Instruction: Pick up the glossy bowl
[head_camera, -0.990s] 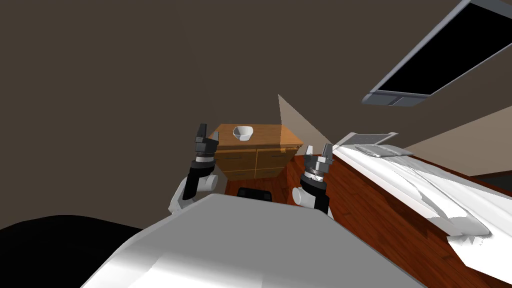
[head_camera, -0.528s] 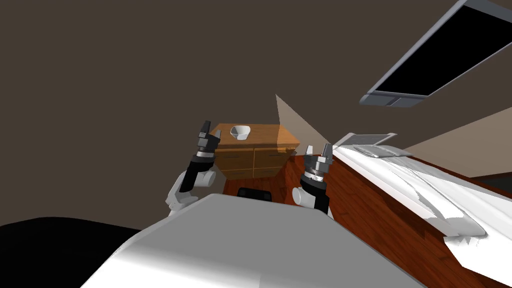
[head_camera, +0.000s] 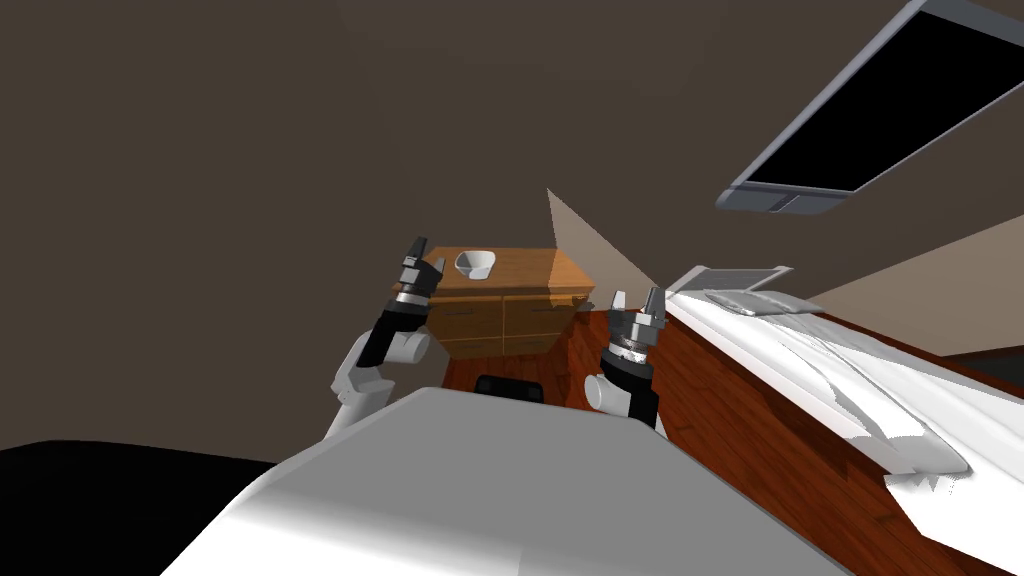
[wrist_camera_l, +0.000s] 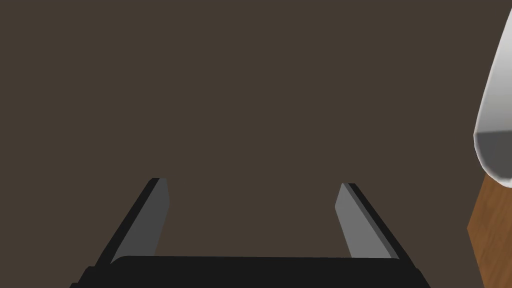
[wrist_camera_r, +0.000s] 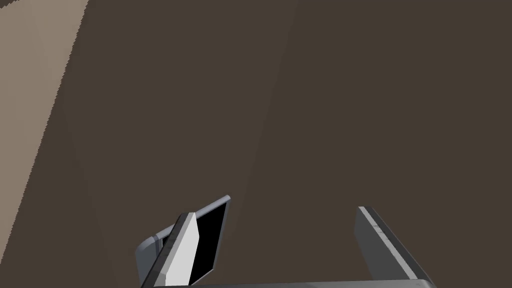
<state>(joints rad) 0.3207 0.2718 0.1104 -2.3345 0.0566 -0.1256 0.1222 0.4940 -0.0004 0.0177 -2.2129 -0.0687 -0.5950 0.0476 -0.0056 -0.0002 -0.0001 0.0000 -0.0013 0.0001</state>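
My left gripper (wrist_camera_l: 254, 200), fingers apart, is near the shiny white bowl (head_camera: 474, 264) on the brown wooden dresser (head_camera: 520, 300); I'd turn toward it slowly.

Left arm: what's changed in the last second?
The left gripper has reached forward toward the white bowl on the wooden dresser, fingers open, not touching it. Nothing grasped. The right gripper stayed raised and open; the bowl has not moved.

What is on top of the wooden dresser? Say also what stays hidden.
One white bowl stands on the dresser. The left gripper covers the top's left corner, so that bit is hidden.
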